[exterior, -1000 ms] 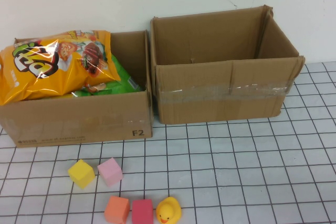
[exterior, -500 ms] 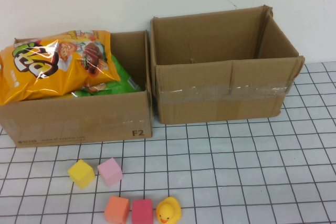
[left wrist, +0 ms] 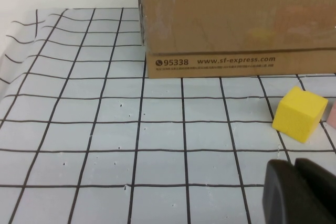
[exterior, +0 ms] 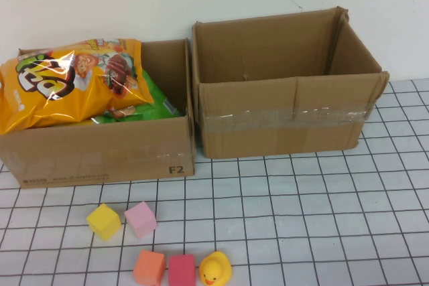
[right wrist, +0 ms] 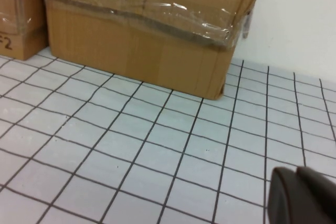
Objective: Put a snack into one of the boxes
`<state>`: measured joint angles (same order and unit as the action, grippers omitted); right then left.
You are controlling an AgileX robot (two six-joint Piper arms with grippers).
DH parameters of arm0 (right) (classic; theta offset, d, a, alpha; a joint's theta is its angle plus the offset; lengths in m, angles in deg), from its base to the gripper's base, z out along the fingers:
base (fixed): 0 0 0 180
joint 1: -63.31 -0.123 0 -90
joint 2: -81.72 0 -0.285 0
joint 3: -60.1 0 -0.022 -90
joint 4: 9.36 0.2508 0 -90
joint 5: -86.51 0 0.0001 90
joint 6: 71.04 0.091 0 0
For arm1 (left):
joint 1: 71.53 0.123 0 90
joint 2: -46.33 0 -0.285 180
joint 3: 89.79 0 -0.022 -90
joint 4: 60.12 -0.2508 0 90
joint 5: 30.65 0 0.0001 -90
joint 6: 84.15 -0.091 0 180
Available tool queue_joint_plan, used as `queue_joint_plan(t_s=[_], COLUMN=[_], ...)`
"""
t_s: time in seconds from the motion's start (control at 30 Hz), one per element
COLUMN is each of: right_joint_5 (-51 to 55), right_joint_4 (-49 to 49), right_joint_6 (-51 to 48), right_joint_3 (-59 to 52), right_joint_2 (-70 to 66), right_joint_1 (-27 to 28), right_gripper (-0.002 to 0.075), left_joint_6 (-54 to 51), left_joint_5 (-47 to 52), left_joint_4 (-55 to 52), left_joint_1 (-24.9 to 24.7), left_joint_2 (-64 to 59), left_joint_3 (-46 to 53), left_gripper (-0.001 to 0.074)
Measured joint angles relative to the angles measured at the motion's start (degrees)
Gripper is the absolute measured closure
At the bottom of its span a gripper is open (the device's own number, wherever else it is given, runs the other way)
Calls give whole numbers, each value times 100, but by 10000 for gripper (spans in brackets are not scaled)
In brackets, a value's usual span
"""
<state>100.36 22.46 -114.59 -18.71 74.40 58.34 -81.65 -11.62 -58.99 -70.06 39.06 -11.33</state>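
- Nearest: left tool point(left wrist: 302, 192) and right tool point(right wrist: 304, 195) hovering low over the gridded counter point(exterior: 301, 219), each gripping nothing; both fully shut.
- Further: foam blocks and duck point(exterior: 215, 269) lying near the counter's front edge.
- Farthest: orange snack bag point(exterior: 70, 82) resting atop the left box point(exterior: 100, 155); right box point(exterior: 285, 122) standing open beside it.
- Likely handling as light, crinkly, slippery; pinching a crimped end seam.

A: Snack? B: Orange chip bag point(exterior: 67, 84), lying tilted atop the left box point(exterior: 100, 155), over green packs.
A: Other box? B: Right box point(exterior: 285, 122), open, upright, just beside it.
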Motion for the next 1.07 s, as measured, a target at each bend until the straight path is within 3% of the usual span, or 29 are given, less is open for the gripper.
queue_joint_plan(t_s=[0.23, 0.4, 0.5, 0.67, 1.07], right_joint_5=[-317, -341, -205, 563, 711], right_joint_4=[-317, -2055, -2614, -3078, -3252], right_joint_6=[187, 2228, 2925, 3595, 4103], right_joint_3=[0, 0, 0, 0, 32], right_joint_2=[0, 0, 0, 0, 0], right_joint_1=[0, 0, 2, 2, 12], right_gripper=[726, 726, 726, 726, 726], left_joint_6=[9, 13, 22, 22, 22], left_joint_5=[7, 7, 7, 7, 7], left_joint_4=[0, 0, 0, 0, 0], left_joint_1=[0, 0, 0, 0, 0], left_joint_2=[0, 0, 0, 0, 0], left_joint_3=[0, 0, 0, 0, 0], left_gripper=[736, 736, 736, 736, 736])
